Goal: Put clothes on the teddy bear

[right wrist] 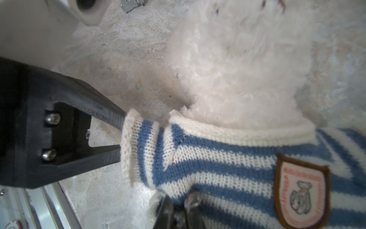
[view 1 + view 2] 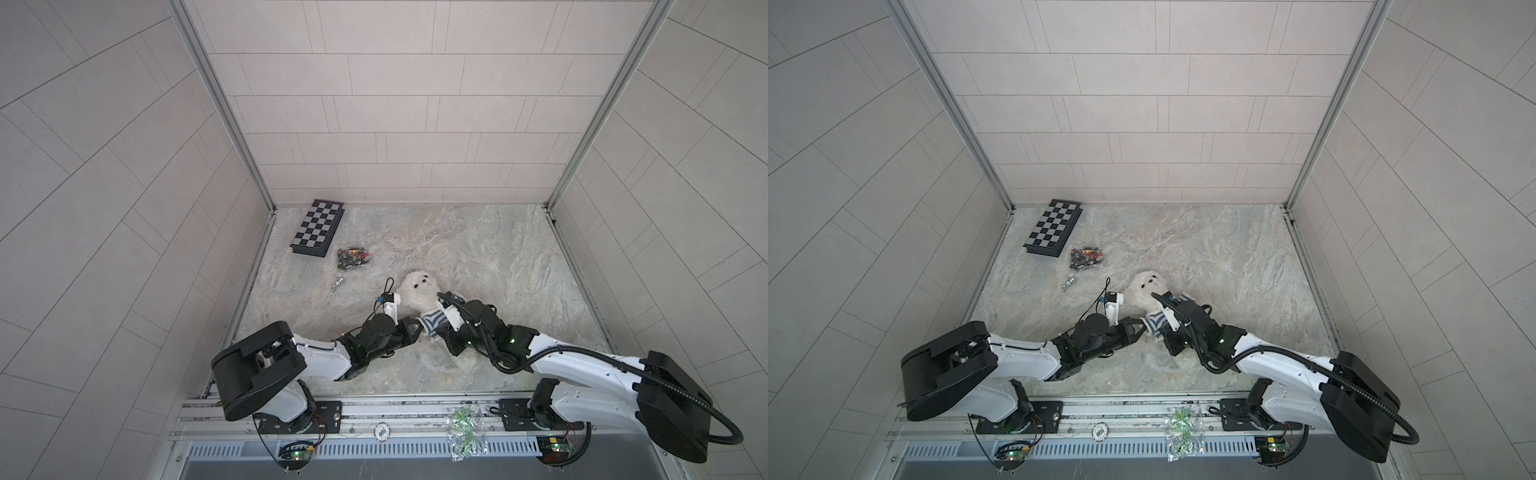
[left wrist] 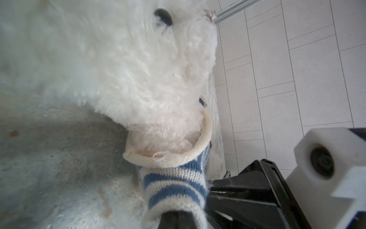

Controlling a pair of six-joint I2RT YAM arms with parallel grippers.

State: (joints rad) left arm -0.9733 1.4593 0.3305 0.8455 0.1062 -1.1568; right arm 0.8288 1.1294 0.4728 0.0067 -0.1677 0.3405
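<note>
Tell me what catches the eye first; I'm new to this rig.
A white teddy bear lies in the middle, in a blue-and-white striped shirt. The left end effector is shut on its sleeve cuff, the right end effector on the shirt's body near that sleeve. A folded chessboard sits far left.

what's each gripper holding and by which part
Both hold the striped shirt: left gripper at the sleeve cuff, right gripper on the body fabric near that sleeve.

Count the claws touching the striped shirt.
2. The left claw is poked into the sleeve cuff of the striped shirt; the right claw pinches the knit just under that sleeve.
</note>
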